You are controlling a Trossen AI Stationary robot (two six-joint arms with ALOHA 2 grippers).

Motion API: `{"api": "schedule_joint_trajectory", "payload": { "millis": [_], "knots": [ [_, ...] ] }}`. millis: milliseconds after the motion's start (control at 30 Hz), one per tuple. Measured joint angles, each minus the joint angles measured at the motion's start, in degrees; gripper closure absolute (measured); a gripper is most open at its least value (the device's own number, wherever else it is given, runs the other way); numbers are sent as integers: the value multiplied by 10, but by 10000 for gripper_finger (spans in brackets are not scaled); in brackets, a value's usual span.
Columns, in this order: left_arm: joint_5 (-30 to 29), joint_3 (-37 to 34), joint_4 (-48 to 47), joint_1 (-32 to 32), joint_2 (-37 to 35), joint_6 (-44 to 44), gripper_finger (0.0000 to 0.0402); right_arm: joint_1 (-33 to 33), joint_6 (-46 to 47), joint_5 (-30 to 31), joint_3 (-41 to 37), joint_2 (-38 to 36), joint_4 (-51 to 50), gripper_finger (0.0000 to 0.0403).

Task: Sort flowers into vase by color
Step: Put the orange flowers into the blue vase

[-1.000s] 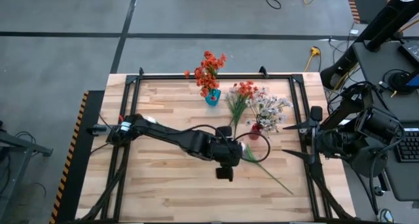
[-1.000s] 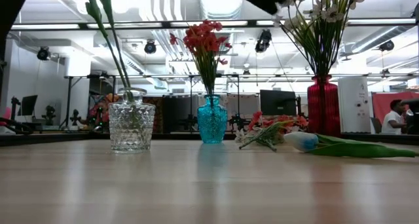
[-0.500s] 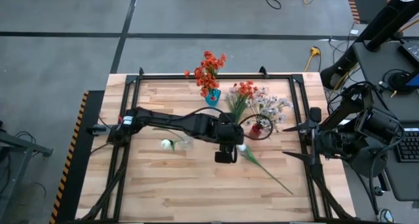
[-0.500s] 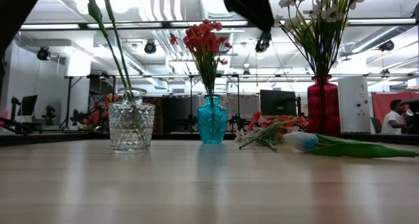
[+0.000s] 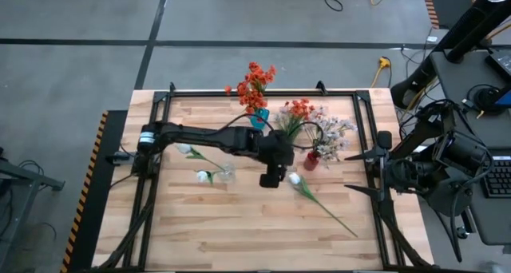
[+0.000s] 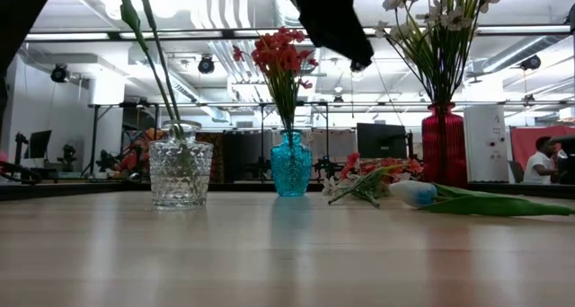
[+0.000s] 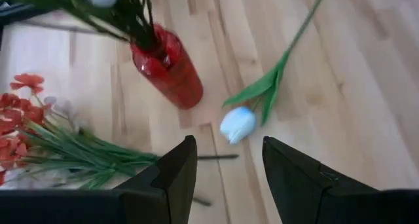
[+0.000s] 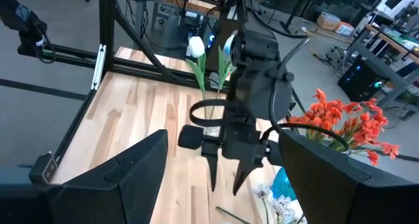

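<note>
A single white tulip (image 5: pixel 294 179) lies on the table, its stem running toward the near right; its bud (image 7: pixel 237 124) shows just ahead of my left gripper (image 7: pixel 226 178). That gripper hovers open above the table's middle (image 5: pixel 278 174) and holds nothing. A clear vase (image 5: pixel 227 173) holds white tulips, a blue vase (image 5: pixel 257 119) holds orange-red blossoms, and a red vase (image 5: pixel 311 160) holds pale pink-white blossoms. Another orange-red spray (image 5: pixel 295 113) lies on the table beside the red vase. My right gripper (image 5: pixel 363 172) waits open at the table's right edge.
A black metal frame (image 5: pixel 239 92) runs around the tabletop. The three vases stand across the table's far half (image 6: pixel 291 163). Bare wood (image 5: pixel 223 233) fills the near half. Desks and a person (image 6: pixel 542 159) show in the room beyond.
My left gripper has moved toward the table's far edge and the red vase, staying open, and its arm has swung off the clear vase, which now shows in the high view. The flowers and vases have kept their places.
</note>
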Motion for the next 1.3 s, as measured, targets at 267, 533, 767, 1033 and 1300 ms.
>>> {"api": "schedule_joint_trajectory", "payload": {
  "millis": [267, 533, 767, 1033, 1300],
  "knots": [
    [62, -73, 94, 25, 2, 27, 245, 0, 2, 0, 0, 0, 0, 119],
    [103, -116, 151, 42, 4, 36, 245, 0, 3, 1, 0, 2, 0, 119],
    [61, -147, 160, 50, 4, 11, 245, 0, 2, 4, 0, 4, 0, 119],
    [107, -170, 161, 61, 5, 35, 245, 0, 2, 5, 0, 4, 0, 119],
    [179, -203, 231, 92, 5, 82, 252, 0, 3, 5, 0, 4, 0, 119]
  ]
}}
